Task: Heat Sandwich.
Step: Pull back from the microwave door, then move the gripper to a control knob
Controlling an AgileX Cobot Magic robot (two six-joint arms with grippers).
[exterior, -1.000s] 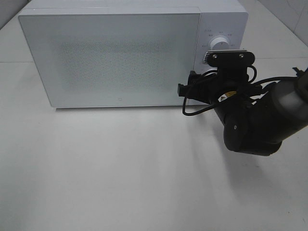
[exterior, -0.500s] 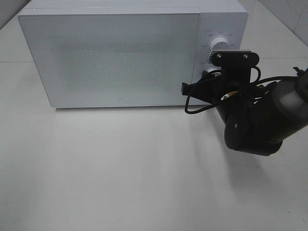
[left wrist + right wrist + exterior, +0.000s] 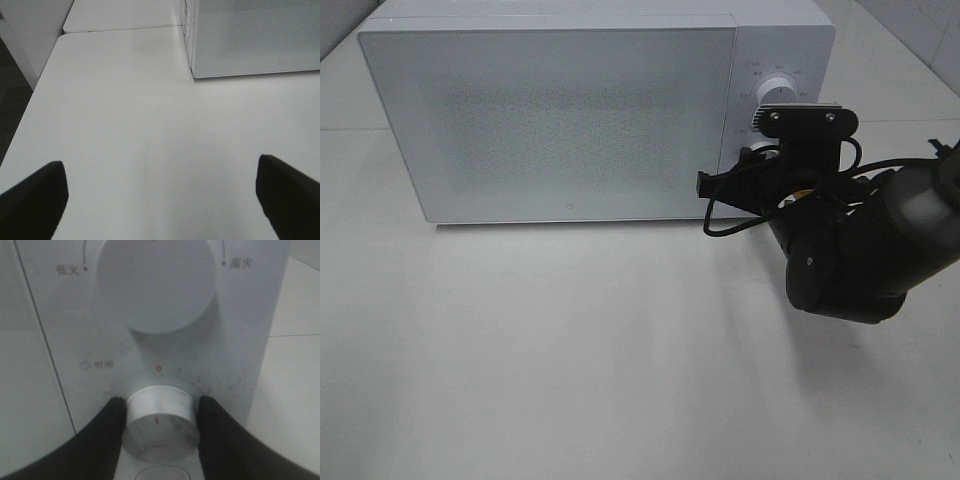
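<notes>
Our right hand [image 3: 160, 412] is gripping the lower dial [image 3: 159, 432] on the microwave [image 3: 790, 45]; our left hand [image 3: 160, 172] is hanging released. We are not seeing the sandwich, probably behind the shut door [image 3: 550, 120]; soft and light, it is wanting a gentle hold at the bread.
</notes>
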